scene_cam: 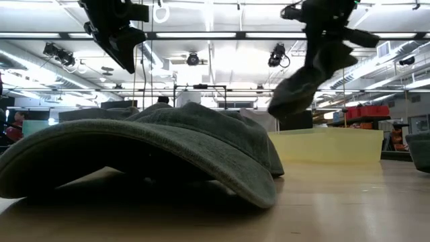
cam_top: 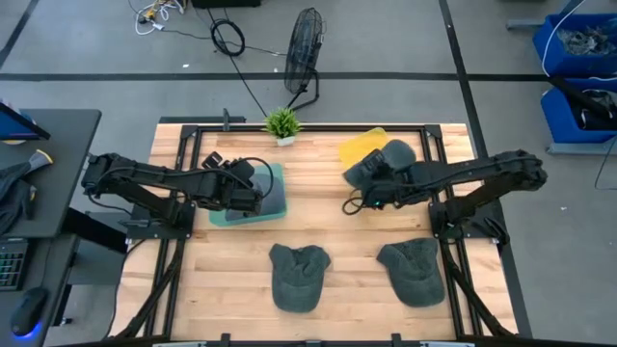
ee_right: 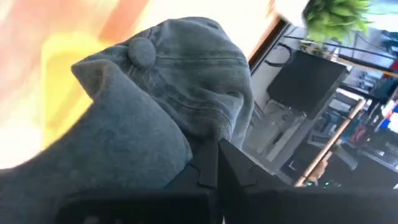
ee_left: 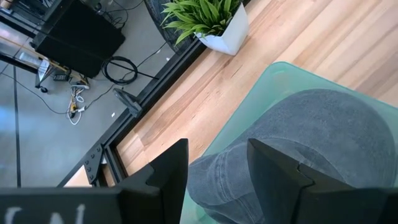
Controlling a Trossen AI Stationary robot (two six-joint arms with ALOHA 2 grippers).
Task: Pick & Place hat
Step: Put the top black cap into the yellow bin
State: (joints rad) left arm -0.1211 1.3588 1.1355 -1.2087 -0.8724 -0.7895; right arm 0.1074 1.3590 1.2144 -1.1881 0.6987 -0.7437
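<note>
A grey hat (ee_left: 323, 143) lies crown up on a green tray (cam_top: 231, 218) on the table's left side. My left gripper (ee_left: 217, 171) hovers open above it, high over the table in the low view (scene_cam: 117, 30). My right gripper (cam_top: 371, 185) is shut on a second grey hat (ee_right: 168, 93), which is lifted over the near right part of a yellow tray (cam_top: 359, 146). Two more grey hats (cam_top: 299, 277) (cam_top: 412, 271) rest brim down on the wood near the table's near edge. One of them fills the low view (scene_cam: 154, 148). My right gripper pinches the hat by its cloth at the lower edge (ee_right: 200, 144), below the crown's button (ee_right: 142, 51). The cloth covers the fingertips, so the exact part cannot be told. The hat is lifted clear and hangs crumpled below the fingers (scene_cam: 302, 84).
A small potted plant (cam_top: 281, 122) stands at the far edge between the trays. A fan (cam_top: 307, 43) and cables lie on the floor beyond. Black frame rails (cam_top: 424, 130) border the table. Bare wood lies between the two trays.
</note>
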